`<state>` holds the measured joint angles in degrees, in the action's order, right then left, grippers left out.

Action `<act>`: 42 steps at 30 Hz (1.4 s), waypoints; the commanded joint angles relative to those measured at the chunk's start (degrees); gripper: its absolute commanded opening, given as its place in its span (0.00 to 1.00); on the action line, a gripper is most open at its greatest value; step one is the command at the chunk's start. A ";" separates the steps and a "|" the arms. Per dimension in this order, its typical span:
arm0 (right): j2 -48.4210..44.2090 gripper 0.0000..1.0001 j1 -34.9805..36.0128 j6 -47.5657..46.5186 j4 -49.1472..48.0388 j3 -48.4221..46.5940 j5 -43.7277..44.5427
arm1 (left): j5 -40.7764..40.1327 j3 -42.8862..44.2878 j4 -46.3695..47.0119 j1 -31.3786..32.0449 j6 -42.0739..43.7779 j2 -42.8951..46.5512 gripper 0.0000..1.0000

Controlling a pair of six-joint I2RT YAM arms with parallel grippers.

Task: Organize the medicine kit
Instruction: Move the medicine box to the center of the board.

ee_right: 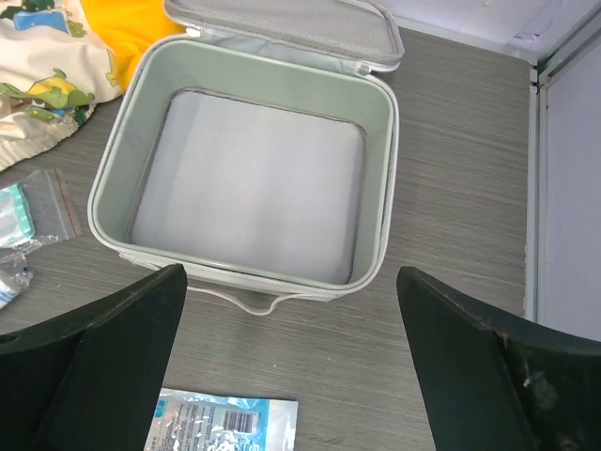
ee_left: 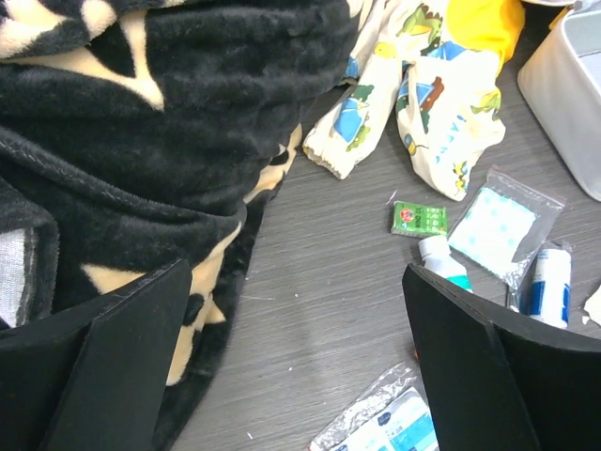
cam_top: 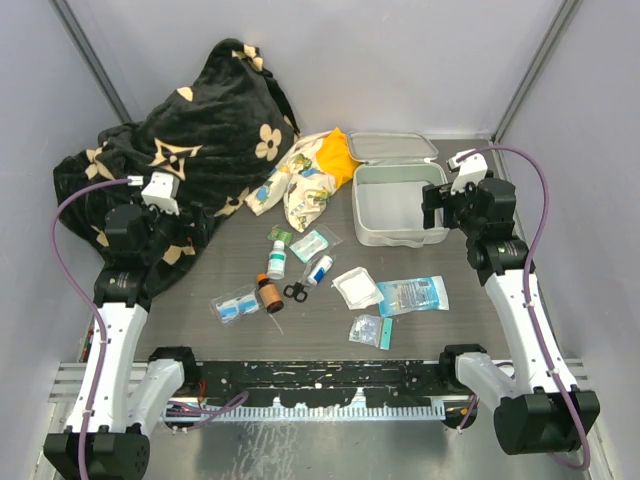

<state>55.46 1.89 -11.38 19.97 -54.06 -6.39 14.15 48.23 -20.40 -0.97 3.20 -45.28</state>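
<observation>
The medicine kit (cam_top: 392, 205) sits open (lid flipped back) at the upper right of the overhead view, with the right gripper (ee_right: 291, 272) above it, jaws apart. The left gripper (ee_left: 296, 272), also spread, hangs by the blanket (ee_left: 141, 113).

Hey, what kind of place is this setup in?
Probably a lab robot cell, not a clinic or home. Plain grey panel walls enclose a small table, a left arm and right arm are bolted at its near edge, and loose sachets lie staged beside the open medicine kit.
</observation>
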 commanded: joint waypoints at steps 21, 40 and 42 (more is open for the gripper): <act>-2.07 1.00 0.56 -2.20 -2.27 -2.12 0.12 | 1.98 -0.94 8.30 -1.07 -3.22 2.10 0.98; 14.47 0.99 -0.41 0.05 -0.06 -12.14 8.67 | 12.17 -2.88 7.02 -0.01 2.93 0.29 0.98; 16.77 0.99 -1.11 0.40 -0.72 -13.40 9.18 | 13.13 -3.35 7.26 0.12 3.18 0.13 0.98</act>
<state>69.78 1.80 -12.60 22.26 -63.33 0.14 24.29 45.52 -16.12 -1.19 4.80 -45.15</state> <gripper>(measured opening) 0.993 0.980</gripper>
